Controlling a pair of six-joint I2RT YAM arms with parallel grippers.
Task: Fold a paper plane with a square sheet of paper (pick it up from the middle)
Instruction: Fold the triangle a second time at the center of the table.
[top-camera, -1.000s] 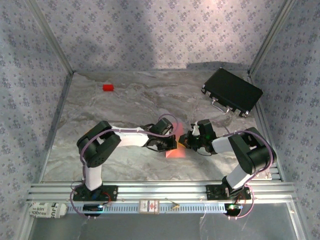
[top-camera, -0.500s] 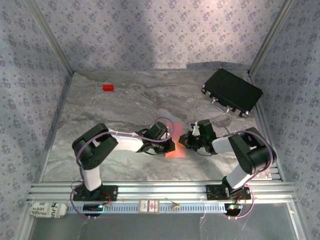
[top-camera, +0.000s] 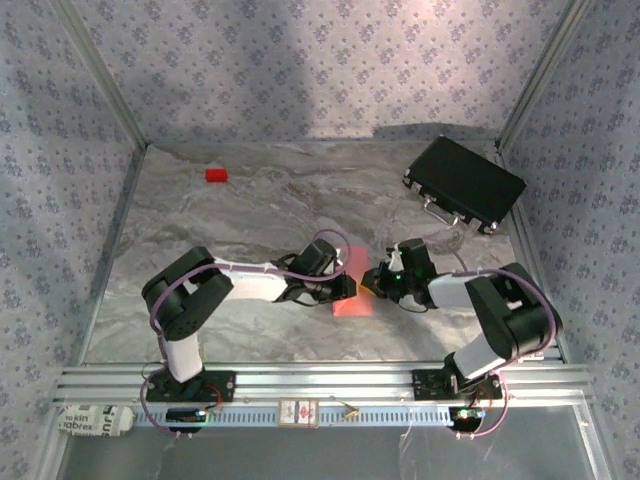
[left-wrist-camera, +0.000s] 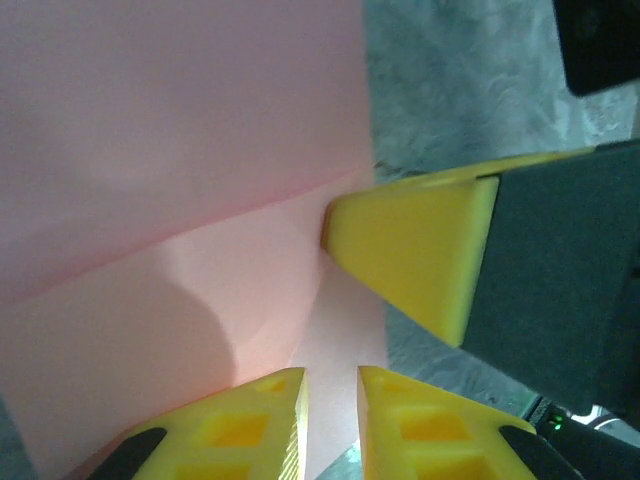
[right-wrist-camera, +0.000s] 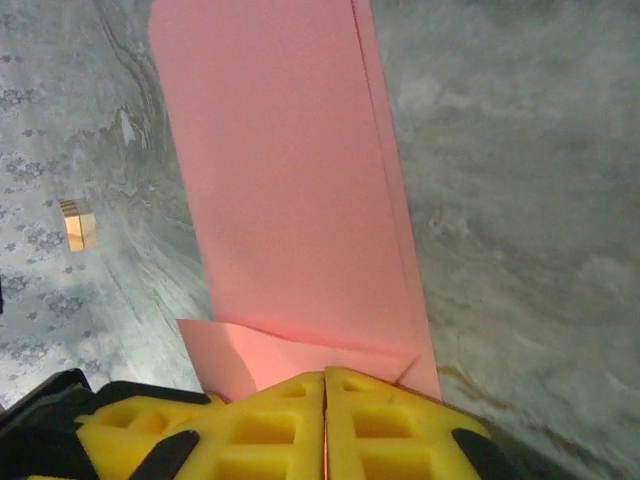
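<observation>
Though L jaws barely apart, R jaws shut at sheet (right-wrist-camera: 290, 180); case (top-camera: 464, 184), block (top-camera: 216, 175) afar.

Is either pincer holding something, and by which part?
It cannot be told. The right pincer is shut at the near edge of the paper; the left pincer is slightly open.

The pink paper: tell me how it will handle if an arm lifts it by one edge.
The paper looks thin and folded in layers, so it is probably very light and would likely droop away from a grip. Its crease should stiffen it somewhat along that line. On the smooth table it may slide when pushed.
</observation>
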